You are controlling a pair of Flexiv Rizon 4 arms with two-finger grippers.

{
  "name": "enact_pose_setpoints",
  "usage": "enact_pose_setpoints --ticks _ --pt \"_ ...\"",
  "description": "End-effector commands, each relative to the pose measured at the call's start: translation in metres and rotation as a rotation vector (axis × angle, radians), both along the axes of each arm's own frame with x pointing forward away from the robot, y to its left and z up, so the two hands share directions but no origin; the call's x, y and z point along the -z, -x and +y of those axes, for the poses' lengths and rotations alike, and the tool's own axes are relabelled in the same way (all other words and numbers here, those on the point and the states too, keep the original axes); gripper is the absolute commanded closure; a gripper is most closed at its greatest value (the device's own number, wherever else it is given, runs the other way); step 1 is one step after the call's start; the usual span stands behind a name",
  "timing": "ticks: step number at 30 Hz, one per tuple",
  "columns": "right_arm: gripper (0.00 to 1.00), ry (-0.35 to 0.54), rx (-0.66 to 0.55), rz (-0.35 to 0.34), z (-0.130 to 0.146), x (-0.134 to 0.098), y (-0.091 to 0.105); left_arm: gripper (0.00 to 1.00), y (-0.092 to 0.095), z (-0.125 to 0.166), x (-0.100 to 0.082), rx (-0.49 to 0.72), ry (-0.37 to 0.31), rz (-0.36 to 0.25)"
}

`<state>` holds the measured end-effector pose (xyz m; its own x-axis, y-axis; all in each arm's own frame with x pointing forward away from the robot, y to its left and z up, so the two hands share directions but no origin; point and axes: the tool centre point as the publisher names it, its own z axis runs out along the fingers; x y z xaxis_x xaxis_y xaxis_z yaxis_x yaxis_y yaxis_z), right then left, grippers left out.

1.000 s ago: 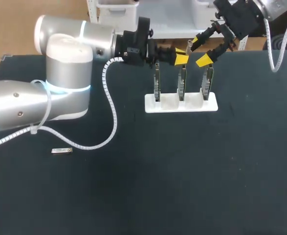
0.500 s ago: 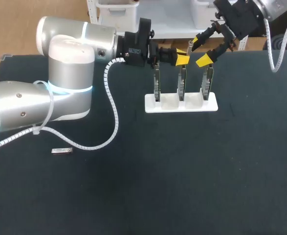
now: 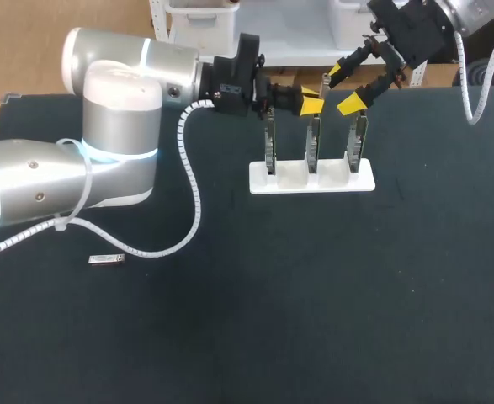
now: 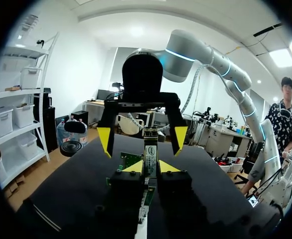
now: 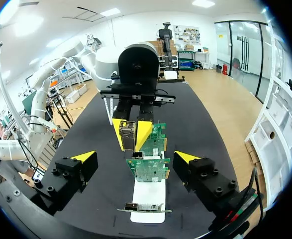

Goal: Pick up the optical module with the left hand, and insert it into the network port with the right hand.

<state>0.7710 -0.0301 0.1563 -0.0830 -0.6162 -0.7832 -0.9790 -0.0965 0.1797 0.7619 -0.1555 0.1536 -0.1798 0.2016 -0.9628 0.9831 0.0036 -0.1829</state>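
Right wrist view: left pincer clamps slim metal optical module; right pincer agape.

three circuit boards, one white stand, two optical modules

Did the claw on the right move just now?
No. The right gripper is open at the same spot as before, its yellow tips by the top of the rightmost card in the white stand.
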Motion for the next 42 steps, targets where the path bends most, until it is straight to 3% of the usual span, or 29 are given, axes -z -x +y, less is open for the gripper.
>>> enact_pose_setpoints --ticks 1,42 --pt "0.0 0.0 0.002 -0.001 0.0002 0.0 0.0008 1.0 -0.0014 0.0005 0.001 -0.001 -0.004 0.001" --pt "0.0 0.0 0.002 -0.001 0.0002 0.0 0.0008 1.0 -0.0031 0.0029 0.0018 -0.014 -0.002 0.006"
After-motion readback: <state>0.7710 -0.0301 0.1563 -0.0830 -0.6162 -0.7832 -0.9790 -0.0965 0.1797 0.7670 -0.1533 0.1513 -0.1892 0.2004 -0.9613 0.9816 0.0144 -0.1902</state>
